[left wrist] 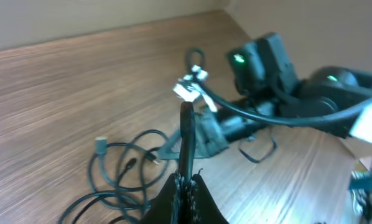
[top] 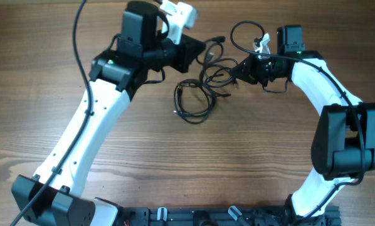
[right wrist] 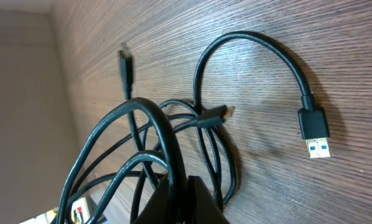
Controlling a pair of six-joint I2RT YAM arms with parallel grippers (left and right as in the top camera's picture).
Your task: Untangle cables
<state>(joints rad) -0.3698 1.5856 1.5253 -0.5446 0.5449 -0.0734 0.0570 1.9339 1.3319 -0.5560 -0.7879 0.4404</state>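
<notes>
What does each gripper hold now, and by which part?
Both hold the cables. The left gripper pinches one cable near its plug end; the right gripper pinches several loops together. The right holds no plug end.

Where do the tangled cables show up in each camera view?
Overhead: cables at upper centre.
Left wrist: cables at lower left, loops lying on the wood.
Right wrist: cables across the centre and lower left, close up.
Shared landmark: the wood-grain table.

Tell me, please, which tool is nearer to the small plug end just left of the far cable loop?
Left. The left tool, shut on the cables, sits right beside that plug end; the right tool, also gripping them, is farther off to its right.
</notes>
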